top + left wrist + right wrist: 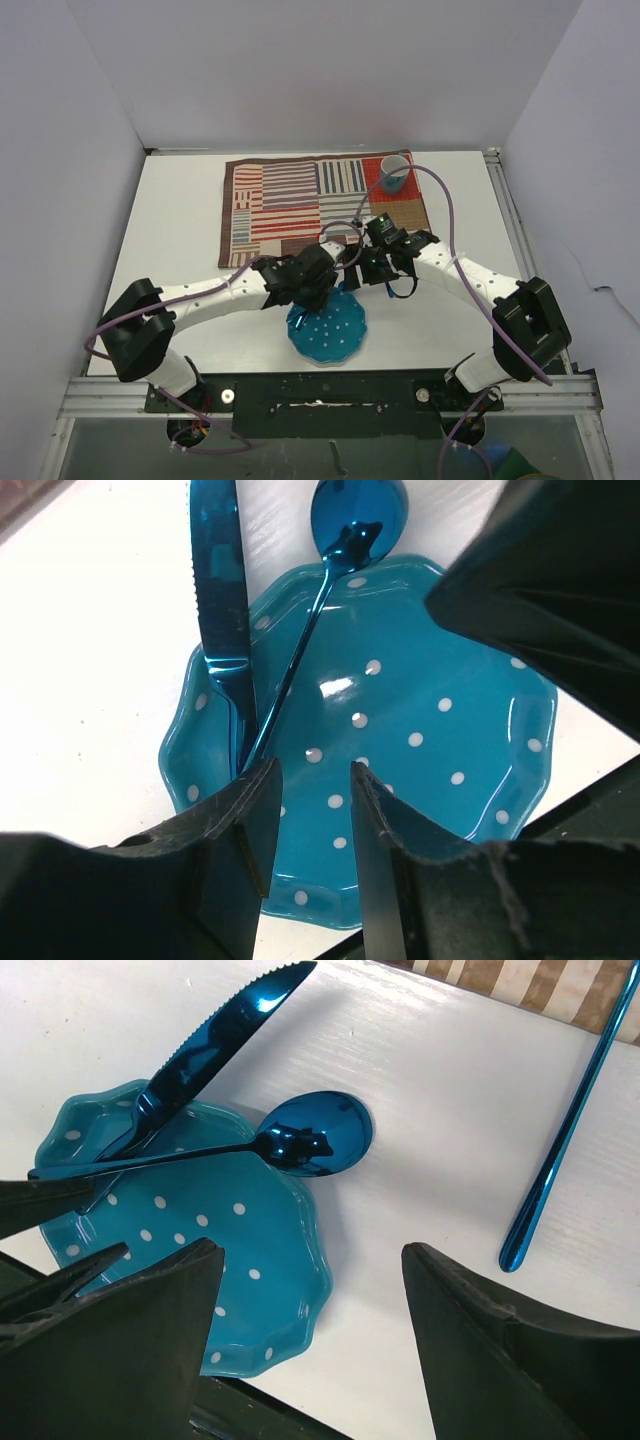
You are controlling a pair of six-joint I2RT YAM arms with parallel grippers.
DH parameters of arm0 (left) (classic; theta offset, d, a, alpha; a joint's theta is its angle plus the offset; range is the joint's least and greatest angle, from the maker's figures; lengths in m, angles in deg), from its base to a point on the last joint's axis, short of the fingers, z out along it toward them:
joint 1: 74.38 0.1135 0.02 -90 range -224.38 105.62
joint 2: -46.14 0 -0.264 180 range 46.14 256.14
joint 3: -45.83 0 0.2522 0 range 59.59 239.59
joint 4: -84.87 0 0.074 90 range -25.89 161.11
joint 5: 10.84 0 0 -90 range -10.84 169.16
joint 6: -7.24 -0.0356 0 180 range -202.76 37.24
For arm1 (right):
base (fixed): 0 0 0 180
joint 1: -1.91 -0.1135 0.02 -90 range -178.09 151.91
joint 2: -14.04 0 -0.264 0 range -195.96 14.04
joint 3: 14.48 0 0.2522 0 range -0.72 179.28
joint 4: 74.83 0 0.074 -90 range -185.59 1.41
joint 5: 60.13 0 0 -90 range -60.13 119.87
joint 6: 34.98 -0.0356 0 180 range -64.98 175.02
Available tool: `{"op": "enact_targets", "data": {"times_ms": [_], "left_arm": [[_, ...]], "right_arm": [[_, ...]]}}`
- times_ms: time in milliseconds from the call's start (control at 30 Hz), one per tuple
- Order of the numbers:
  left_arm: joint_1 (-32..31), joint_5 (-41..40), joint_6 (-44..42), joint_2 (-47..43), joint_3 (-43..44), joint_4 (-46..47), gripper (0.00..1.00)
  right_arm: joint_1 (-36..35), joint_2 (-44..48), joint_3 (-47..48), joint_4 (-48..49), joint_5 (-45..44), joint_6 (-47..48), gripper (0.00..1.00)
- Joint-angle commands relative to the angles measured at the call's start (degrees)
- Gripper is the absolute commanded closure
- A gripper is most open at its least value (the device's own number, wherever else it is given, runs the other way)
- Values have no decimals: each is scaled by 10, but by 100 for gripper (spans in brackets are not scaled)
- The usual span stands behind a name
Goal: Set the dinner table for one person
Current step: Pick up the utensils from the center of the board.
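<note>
My left gripper, jaws narrowly parted and empty, hangs over the teal plate on the dinner table. The knife and spoon run from 6 to 12 o'clock ahead of it, handles nearest. The right gripper gapes wide, empty; I judge it farther off.

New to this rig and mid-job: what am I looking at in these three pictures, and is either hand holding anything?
Two robot arms are bolted at the near edge of a white table. One picture looks down from above and behind them; the other two come from cameras on each wrist, so the dark shapes are that hand's own fingers. A dotted blue plate sits on the table, a knife and spoon lying partly across it. A slim blue utensil lies nearby, and a cup stands on the striped mat. The left hand and right hand are open, holding nothing.
</note>
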State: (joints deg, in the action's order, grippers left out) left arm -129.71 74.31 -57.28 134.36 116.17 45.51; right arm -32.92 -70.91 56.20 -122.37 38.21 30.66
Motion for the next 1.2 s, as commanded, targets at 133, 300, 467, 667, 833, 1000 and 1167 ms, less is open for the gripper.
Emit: {"op": "enact_targets", "data": {"times_ms": [133,300,467,667,833,1000,1167], "left_arm": [[-10,-88,-22,21,51,-18,66],[-10,-120,-34,74,61,-17,66],[-11,-115,-35,96,64,-15,66],[-11,-120,-25,83,58,-33,66],[-11,-121,-16,69,44,-53,66],[-14,-138,-8,70,19,-68,66],[-14,-150,2,83,9,-75,63]], "right_arm": [[4,25,-6,27,14,5,26],[5,37,-14,23,12,5,26],[11,47,-21,19,11,5,26],[16,49,-23,19,11,7,26],[17,44,-24,23,15,8,26],[17,44,-27,26,21,7,26],[17,43,-28,26,23,6,26]]}}
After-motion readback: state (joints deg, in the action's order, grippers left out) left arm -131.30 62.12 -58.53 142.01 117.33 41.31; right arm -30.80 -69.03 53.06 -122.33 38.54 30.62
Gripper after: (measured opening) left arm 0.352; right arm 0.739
